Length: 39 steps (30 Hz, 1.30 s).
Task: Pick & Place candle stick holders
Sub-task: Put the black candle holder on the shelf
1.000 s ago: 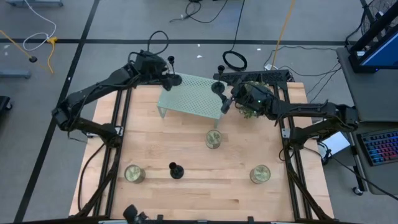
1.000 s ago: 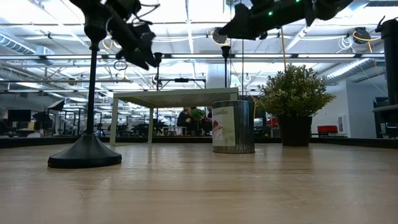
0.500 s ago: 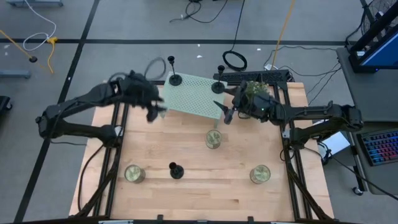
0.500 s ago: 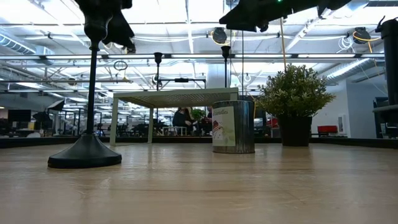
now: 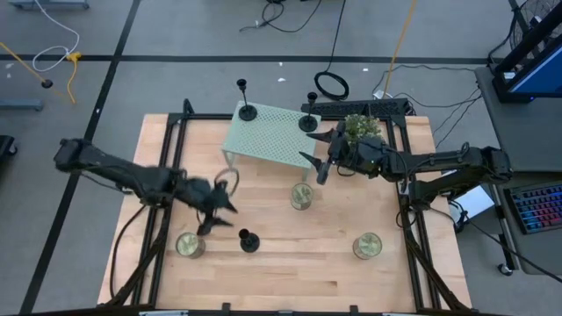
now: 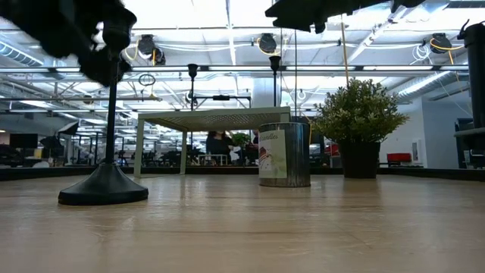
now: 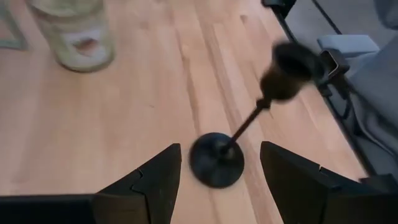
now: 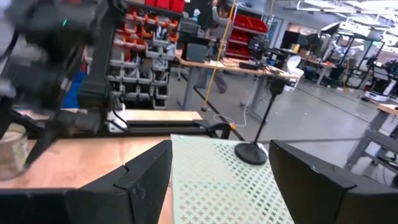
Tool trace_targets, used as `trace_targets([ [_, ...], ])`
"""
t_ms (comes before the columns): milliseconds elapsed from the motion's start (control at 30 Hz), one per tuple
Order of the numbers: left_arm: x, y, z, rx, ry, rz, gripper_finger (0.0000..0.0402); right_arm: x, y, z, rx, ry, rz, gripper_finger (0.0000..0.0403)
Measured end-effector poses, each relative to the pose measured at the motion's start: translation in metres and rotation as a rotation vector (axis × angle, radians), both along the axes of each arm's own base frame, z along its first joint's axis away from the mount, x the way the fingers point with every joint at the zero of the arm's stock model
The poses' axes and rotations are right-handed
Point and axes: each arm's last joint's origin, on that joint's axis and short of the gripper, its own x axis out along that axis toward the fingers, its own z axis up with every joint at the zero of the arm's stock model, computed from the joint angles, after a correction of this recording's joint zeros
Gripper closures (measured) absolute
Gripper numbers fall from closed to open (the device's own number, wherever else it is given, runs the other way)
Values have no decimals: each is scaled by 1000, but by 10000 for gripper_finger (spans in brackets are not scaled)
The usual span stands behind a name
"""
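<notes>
Two black candle stick holders [image 5: 247, 110] [image 5: 308, 121] stand by their round bases on the far corners of a pale green mesh rack [image 5: 268, 136]. A third holder [image 5: 249, 240] stands on the table near the front; it also shows in the left wrist view [image 7: 216, 160] and the low view [image 6: 104, 187]. My left gripper [image 5: 221, 211] is open and empty just left of that third holder, which shows ahead between its fingers [image 7: 219, 152]. My right gripper [image 5: 318, 160] is open and empty at the rack's near right corner [image 8: 217, 155].
Three pale glass jars stand on the table: one mid-table [image 5: 301, 197], one at the near left [image 5: 188, 246], one at the near right [image 5: 367, 247]. A potted plant [image 5: 358, 130] stands at the far right beside my right arm. The rack stands raised on thin legs.
My left gripper has swung from the rack's far left corner, where a holder stays standing, toward the table's near edge and down to the third holder. My right gripper has drawn back a little toward the near edge from the holder on the rack's far right corner.
</notes>
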Motion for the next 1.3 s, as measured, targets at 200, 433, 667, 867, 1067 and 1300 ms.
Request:
trace_targets([
  [200, 3, -32, -43, 12, -97, -31, 174, 0, 1, 1, -1, -14, 5, 140],
  [433, 17, -52, -64, 67, -176, 32, 174, 0, 1, 1, 0, -9, 4, 140],
  [667, 22, -56, -78, 96, -164, 58, 200, 0, 1, 1, -1, -13, 4, 140],
  [867, 24, -57, -74, 62, -198, 44, 323, 0, 1, 1, -1, -13, 4, 140],
  [1067, 28, -59, -65, -10, -278, 67, 380, 0, 1, 1, -1, -12, 4, 140],
  [1300, 55, -63, -28, -4, -408, 74, 388, 0, 1, 1, -1, -12, 4, 140],
])
